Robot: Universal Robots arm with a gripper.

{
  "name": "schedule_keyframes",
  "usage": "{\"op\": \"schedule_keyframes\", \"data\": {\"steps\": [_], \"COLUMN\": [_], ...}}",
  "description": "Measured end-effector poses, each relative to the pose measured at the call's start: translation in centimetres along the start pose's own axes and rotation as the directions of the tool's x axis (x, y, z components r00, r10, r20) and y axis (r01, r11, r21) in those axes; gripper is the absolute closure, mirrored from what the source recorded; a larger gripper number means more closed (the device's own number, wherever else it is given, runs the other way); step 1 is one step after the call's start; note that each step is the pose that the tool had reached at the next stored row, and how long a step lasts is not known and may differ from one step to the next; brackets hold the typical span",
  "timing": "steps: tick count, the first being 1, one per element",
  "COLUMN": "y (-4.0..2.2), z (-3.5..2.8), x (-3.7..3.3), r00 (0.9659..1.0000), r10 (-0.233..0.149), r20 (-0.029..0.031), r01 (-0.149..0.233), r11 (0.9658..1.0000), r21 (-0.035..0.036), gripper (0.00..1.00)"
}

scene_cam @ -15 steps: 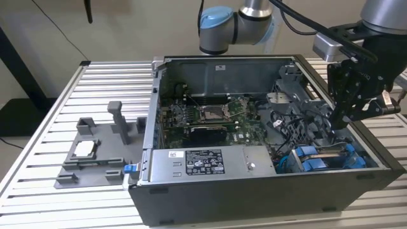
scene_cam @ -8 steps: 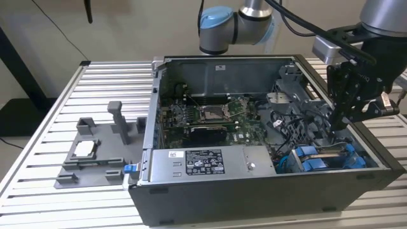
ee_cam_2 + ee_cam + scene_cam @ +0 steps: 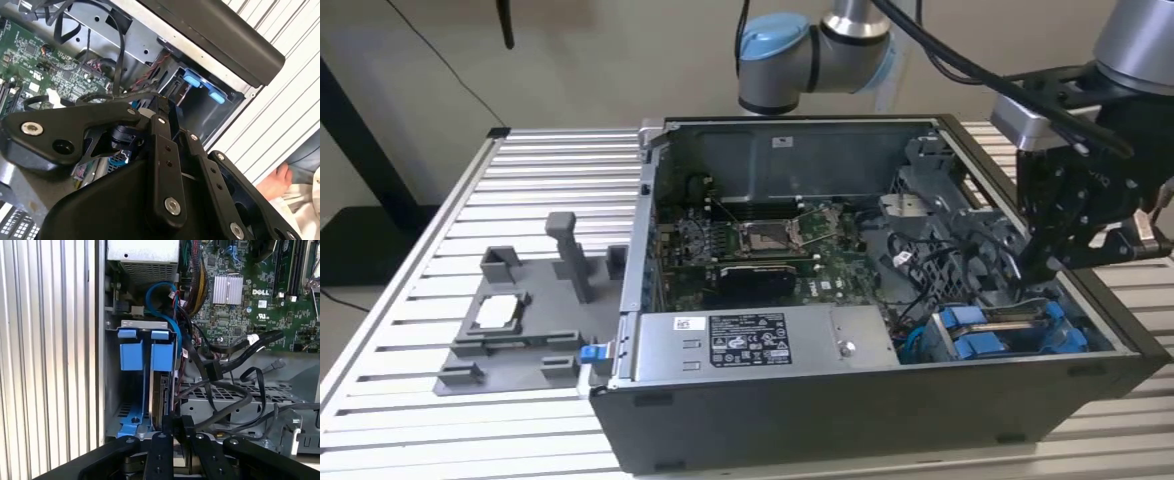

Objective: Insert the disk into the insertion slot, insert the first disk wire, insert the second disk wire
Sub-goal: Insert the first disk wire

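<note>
The disk is seated in the insertion slot, framed by its blue carrier. The hand is held just beside the disk's end, among black cables. How far the hand is open cannot be told.

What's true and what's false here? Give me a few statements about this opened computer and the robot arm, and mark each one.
1. The computer case lies open on a slatted metal table. True.
2. The gripper hangs over bare table, away from the case. False: it hangs over the case's end at the exterior view's right, above the insertion slot.
3. The disk lies out on the table. False: in the first wrist view it stands in the insertion slot, between the blue tabs.
4. A person's hand shows beside the table in the second wrist view. True.
</note>
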State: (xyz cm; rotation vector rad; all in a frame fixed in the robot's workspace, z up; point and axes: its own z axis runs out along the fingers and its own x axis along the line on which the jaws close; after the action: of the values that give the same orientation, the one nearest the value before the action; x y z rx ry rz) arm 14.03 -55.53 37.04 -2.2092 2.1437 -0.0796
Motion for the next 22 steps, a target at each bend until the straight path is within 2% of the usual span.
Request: {"op": "schedule_keyframes", "data": {"steps": [2,3,5,7,8,11,13,14,22], "y": [-0.03,-0.07,-0.22,-0.48,-0.63,-0.87,-0.98,-1.02,-1.05], "z": [0.15,0.2,0.23,0.32,0.4,0.66,0.86,0.99,2.21], "x": [0.37,0.59,1.0,1.31,1.43,1.76,1.91,1.95,1.97], "r00": [0.9999,0.9999,0.9998,0.9998,0.9998,0.9991,0.9984,0.9982,0.9981], "r10": [0.001,0.001,0.002,0.002,0.003,0.004,0.005,0.006,0.007], "r20": [0.0155,0.0171,0.0175,0.0184,0.0212,0.043,0.0554,0.0593,0.0615], "r01": [-0.001,-0.001,-0.002,-0.002,-0.002,-0.003,-0.003,-0.003,-0.004], "r11": [1.0,1.0,0.9996,0.9991,0.9991,0.9991,0.9991,0.9991,0.9991], "r21": [0.0002,-0.0036,-0.0268,-0.0416,-0.0435,-0.043,-0.0427,-0.0426,-0.0425], "gripper": [0.81,0.81,0.81,0.81,0.81,0.81,0.81,0.81,0.81]}}
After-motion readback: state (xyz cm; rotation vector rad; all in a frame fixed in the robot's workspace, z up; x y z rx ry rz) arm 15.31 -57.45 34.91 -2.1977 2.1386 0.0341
